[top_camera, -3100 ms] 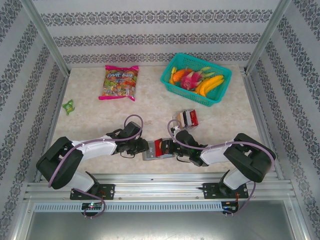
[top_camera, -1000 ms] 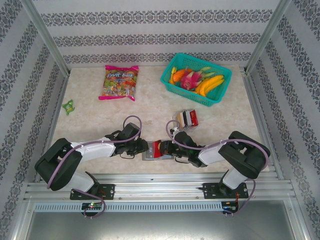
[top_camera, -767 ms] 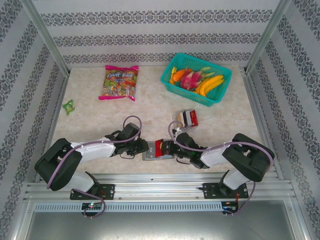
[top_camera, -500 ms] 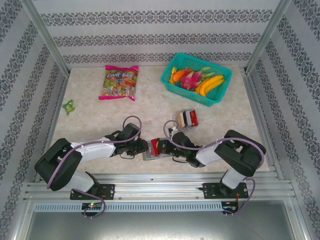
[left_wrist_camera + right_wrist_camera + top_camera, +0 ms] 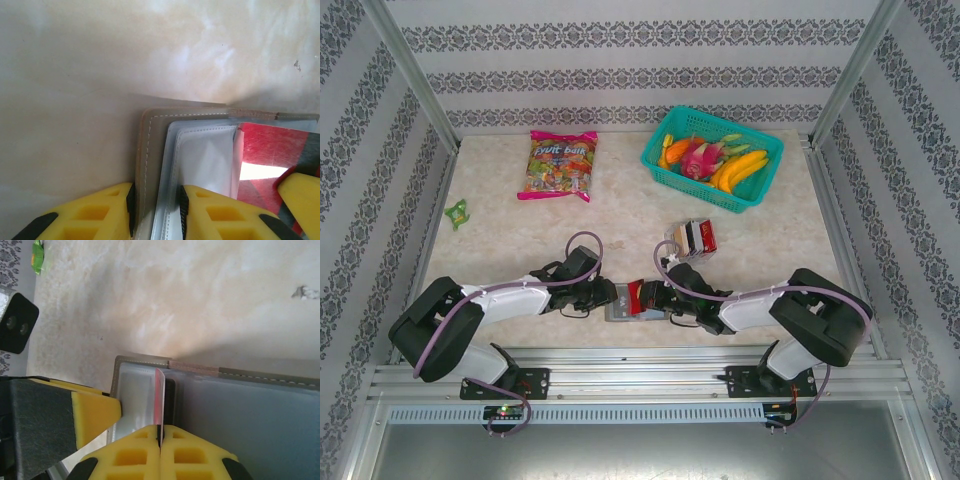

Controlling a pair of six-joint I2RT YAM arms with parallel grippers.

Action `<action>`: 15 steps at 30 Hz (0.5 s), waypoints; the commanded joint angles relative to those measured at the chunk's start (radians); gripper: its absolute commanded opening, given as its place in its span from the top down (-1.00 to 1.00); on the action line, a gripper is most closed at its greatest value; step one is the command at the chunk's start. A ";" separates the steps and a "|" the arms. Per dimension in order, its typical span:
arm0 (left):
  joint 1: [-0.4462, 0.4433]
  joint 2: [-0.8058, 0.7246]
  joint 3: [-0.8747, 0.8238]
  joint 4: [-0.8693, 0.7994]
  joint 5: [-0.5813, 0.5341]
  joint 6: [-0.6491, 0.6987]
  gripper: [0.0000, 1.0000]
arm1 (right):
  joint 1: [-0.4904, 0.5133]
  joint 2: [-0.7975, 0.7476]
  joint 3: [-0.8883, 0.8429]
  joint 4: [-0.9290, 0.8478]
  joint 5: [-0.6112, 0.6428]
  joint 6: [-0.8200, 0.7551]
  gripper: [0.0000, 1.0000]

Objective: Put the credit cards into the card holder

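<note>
Holder [image 5: 620, 311], one, lies opened flat on the table [image 5: 520, 250] near its front edge, between the two grippers; its long axis runs left to right in the top view. The left wrist view shows its tan lining [image 5: 150, 160] and pale inner panel [image 5: 205, 155], with the stitched outer edge facing the camera.

Left gripper [image 5: 608, 297], seen close up [image 5: 156, 212]: the yellow fingers [image 5: 100, 215] are clamped on the holder's left leaf, one on each side of the tan edge and the pale panel.

Right gripper [image 5: 652, 298], seen close up [image 5: 160, 432]: the fingers are pressed together on one red card [image 5: 636, 294]. In the right wrist view the card [image 5: 160, 395] appears edge-on as a thin line, and it points away from the fingers toward the holder's left leaf. In the left wrist view its red face [image 5: 270, 150] shows at the lower right of the frame, and its leading short edge meets the pale panel. Whether that edge has entered a pocket cannot be told.

Stack [image 5: 695, 237], one, of red, white and black cards lies on the table beyond the right gripper, well apart from the holder; the number of cards in it cannot be told.

Other items are one basket [image 5: 670, 172] of fruit, one candy bag [image 5: 560, 165] and one green scrap [image 5: 457, 211].
</note>
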 commanded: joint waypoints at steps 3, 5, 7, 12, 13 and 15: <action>-0.031 0.004 -0.018 0.016 0.069 -0.019 0.36 | -0.004 0.049 -0.013 -0.036 -0.058 0.024 1.00; -0.031 0.005 -0.018 0.018 0.068 -0.022 0.36 | 0.002 0.039 -0.032 -0.017 -0.027 0.038 1.00; -0.032 0.004 -0.018 0.016 0.066 -0.022 0.36 | -0.005 0.012 -0.056 -0.036 0.007 0.050 1.00; -0.032 0.008 -0.017 0.014 0.067 -0.020 0.37 | -0.010 -0.026 -0.077 -0.085 0.008 0.056 1.00; -0.032 0.009 -0.017 0.014 0.066 -0.019 0.37 | -0.009 -0.020 -0.075 -0.084 -0.001 0.061 1.00; -0.031 0.012 -0.017 0.016 0.068 -0.019 0.37 | -0.007 -0.001 -0.074 -0.061 -0.011 0.066 1.00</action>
